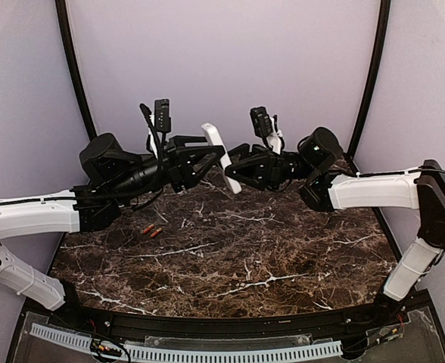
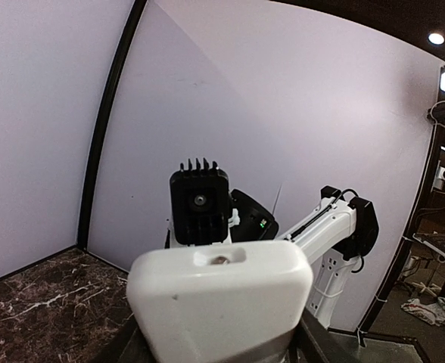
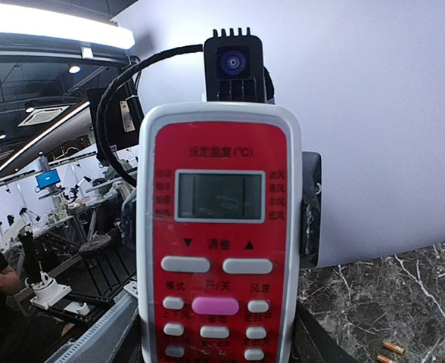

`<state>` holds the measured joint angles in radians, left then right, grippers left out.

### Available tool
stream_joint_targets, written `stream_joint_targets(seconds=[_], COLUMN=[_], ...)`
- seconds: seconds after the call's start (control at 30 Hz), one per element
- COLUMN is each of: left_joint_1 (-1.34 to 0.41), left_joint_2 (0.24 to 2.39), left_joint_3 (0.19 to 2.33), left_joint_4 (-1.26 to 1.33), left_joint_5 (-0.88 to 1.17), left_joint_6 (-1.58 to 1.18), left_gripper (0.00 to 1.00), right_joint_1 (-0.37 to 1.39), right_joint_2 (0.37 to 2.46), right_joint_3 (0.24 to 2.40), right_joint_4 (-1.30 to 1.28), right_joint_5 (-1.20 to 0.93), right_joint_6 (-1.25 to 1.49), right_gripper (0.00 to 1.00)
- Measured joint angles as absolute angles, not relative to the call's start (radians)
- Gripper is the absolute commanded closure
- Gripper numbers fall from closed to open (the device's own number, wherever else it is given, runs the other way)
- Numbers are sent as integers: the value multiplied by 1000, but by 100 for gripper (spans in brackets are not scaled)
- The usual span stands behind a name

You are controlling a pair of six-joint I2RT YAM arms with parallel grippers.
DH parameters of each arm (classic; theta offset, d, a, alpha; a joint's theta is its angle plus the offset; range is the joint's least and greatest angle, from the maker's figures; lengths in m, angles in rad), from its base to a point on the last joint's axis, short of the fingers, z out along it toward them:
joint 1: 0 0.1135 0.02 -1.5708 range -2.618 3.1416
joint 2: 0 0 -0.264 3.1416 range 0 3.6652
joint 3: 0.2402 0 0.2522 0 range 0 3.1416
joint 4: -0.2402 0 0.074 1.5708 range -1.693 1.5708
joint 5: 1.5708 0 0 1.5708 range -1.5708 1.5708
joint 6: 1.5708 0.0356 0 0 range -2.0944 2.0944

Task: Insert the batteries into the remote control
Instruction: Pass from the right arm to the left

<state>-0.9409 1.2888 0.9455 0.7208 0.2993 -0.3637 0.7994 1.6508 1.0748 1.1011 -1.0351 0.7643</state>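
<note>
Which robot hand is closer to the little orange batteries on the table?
Left. The left gripper is in the air, behind and right of the batteries; the right gripper is farther right.

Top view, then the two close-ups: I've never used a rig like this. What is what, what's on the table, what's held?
The top view looks down from behind two robot arms, each ending in a two-finger gripper. The close-ups come from cameras on their wrists. Orange batteries lie on the marble table. The arms meet above it around the remote. The right gripper holds it, so its camera sees the red button face. The left gripper has a finger on either side and sees the plain white side; it grips the remote too.
</note>
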Motion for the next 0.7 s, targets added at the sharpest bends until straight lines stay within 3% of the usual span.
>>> stream_joint_targets(seconds=[0.17, 0.3, 0.53, 0.7], left_joint_1=[-941, -941, -941, -941], left_joint_2=[1294, 1294, 1277, 1272], left_joint_3=[945, 946, 952, 1008], left_joint_4=[728, 715, 520, 287], left_joint_5=[302, 299, 263, 200], left_joint_6=[-370, -364, -307, -253], left_gripper=[57, 62, 64, 66], right_joint_1=[797, 791, 742, 701], right_joint_2=[1652, 1649, 1570, 1410], right_joint_3=[1075, 1073, 1014, 958], right_joint_4=[1101, 1070, 801, 505], right_joint_5=[-1035, -1034, -978, -827], right_joint_6=[764, 741, 588, 411], right_gripper=[38, 3, 1, 1])
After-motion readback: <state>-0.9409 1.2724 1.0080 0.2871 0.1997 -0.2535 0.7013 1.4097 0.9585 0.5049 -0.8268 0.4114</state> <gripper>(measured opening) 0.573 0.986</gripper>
